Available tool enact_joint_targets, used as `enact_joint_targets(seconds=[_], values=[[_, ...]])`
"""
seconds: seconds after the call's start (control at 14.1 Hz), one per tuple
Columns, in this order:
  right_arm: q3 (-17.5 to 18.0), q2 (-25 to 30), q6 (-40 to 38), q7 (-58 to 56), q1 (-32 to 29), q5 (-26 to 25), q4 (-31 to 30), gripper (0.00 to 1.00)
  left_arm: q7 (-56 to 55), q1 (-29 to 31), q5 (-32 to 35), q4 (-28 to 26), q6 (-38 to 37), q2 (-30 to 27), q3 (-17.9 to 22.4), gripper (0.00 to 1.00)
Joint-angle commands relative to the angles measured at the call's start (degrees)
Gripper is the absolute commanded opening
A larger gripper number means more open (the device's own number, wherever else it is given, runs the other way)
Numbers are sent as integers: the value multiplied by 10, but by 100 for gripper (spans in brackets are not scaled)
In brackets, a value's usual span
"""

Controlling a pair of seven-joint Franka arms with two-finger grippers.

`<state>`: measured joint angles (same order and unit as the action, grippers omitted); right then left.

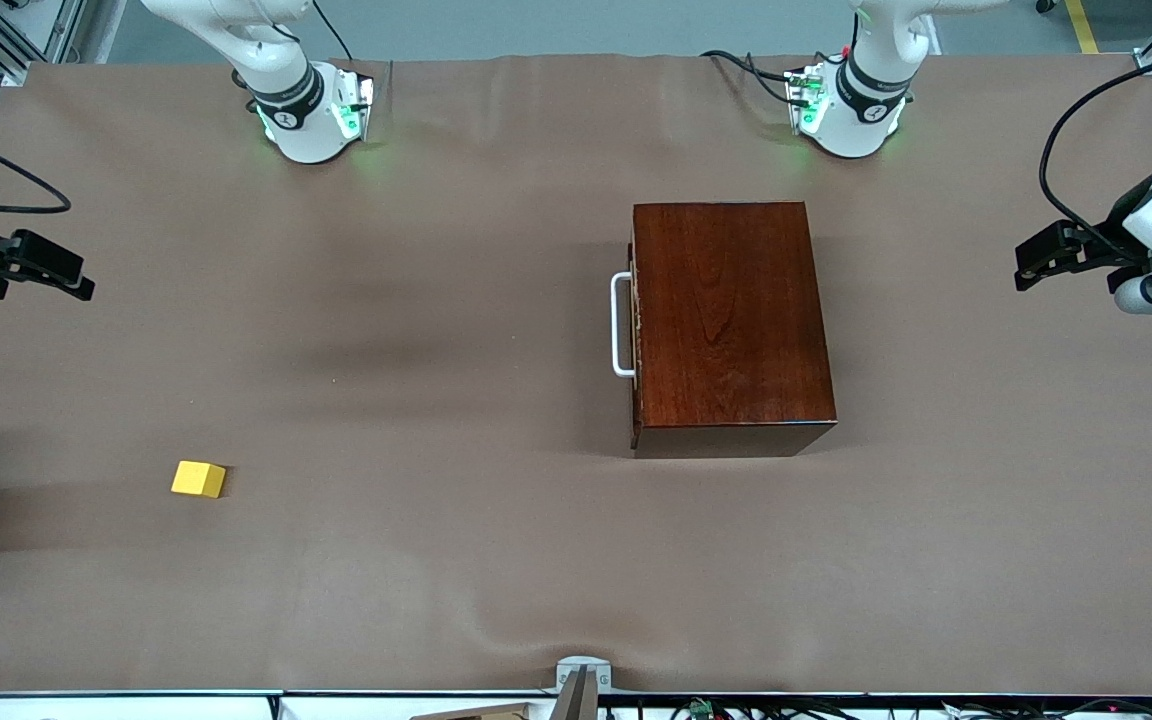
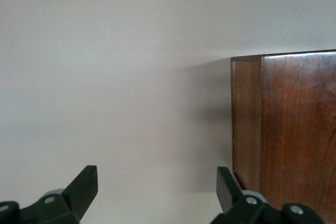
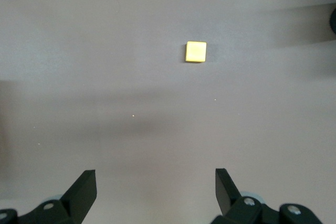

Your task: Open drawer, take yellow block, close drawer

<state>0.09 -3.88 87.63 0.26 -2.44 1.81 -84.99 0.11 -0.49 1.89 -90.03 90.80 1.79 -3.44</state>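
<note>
The box (image 1: 728, 325) sits a little right of the centre of the front view, with its drawer (image 1: 636, 330) pushed fully in, so only the dark front edge and the white handle (image 1: 621, 325) show on the box's side toward the right arm's end of the table. The block (image 1: 199, 479) lies on the bare table (image 1: 436, 560) in the lower left of that frame, well apart from the box and nearer the front camera.

The right gripper (image 1: 76, 285) hangs at the left edge of the front view, over the table's end, its fingers spread wide and empty; its wrist view shows the block (image 3: 196, 52) in the upper middle of the frame. The left gripper (image 1: 1026, 270) hangs at the right edge, also wide and empty, and its wrist view shows a corner of the box (image 2: 286, 129).

The block looks light, rigid and smooth-faced; a pinch across two opposite flat faces, squared to them, should hold it without twisting. The handle is a stiff bar standing off the front; the middle of the bar is probably the best grip, so the drawer slides straight. The glossy box may slip on the cloth when pulled or pushed, so bracing it could help.
</note>
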Motion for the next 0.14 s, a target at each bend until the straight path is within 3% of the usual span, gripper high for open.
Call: enact_joint_targets(seconds=[0.0, 0.07], values=[[1, 6, 1, 2, 2, -4, -5, 100, 0, 5, 5, 4, -6, 1, -5, 100], [1, 6, 1, 2, 2, -4, -5, 100, -1, 4, 5, 4, -6, 1, -5, 100]])
